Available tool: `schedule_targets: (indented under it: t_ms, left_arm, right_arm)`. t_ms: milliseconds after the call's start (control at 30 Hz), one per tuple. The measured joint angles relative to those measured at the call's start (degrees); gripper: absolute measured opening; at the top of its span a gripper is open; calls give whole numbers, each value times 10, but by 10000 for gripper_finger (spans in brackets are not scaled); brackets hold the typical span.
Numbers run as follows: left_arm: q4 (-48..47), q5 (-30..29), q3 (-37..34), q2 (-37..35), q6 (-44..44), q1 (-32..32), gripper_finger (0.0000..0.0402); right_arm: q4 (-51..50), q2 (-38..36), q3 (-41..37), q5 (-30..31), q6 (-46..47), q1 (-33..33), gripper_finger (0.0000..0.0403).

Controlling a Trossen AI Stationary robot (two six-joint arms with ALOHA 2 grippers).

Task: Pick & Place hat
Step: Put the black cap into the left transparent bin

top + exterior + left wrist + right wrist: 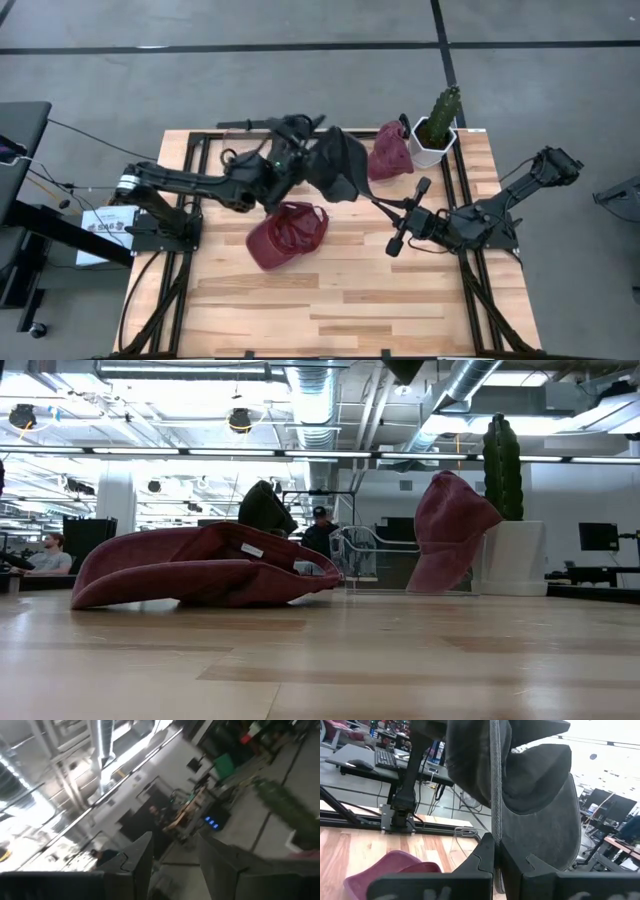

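Dark grey fabric cap (338,165) hangs between the arms, the shut right gripper (494,851) pinching its strap, the left gripper (283,148) part open and empty near the cap.

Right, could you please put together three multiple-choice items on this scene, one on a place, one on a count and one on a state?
1. Where does the potted cactus stand?
A. At the middle of the table
B. At a table corner on the right arm's side
C. Beside the left arm's base

2. How many maroon hats are in view?
A. One
B. Two
C. Four

3. How is the right gripper?
A. Shut on the dark hat
B. Wide open over bare wood
C. Shut on the pot

Answers:
1. B, the potted cactus stands at the table corner near the right arm.
2. B, one maroon hat lies mid-table and another is beside the pot.
3. A, the right gripper pinches an edge of the dark hat, which is held off the table.
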Motion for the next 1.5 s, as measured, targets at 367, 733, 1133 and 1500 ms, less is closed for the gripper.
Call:
schedule_targets:
  t_ms: [367,733,1133,1500]
  left_arm:
    - [-6,68,0,-8,-38,-47,149]
    - [-17,31,0,-66,36,-23,149]
    - [-15,65,0,-115,34,30,149]
    - [-344,8,0,-165,-59,-45,149]
  right_arm:
    - [-5,0,0,27,-1,-18,1]
    - [-4,0,0,31,1,4,1]
    - [2,0,0,46,-7,3,1]
    - [16,-8,0,76,-20,3,1]
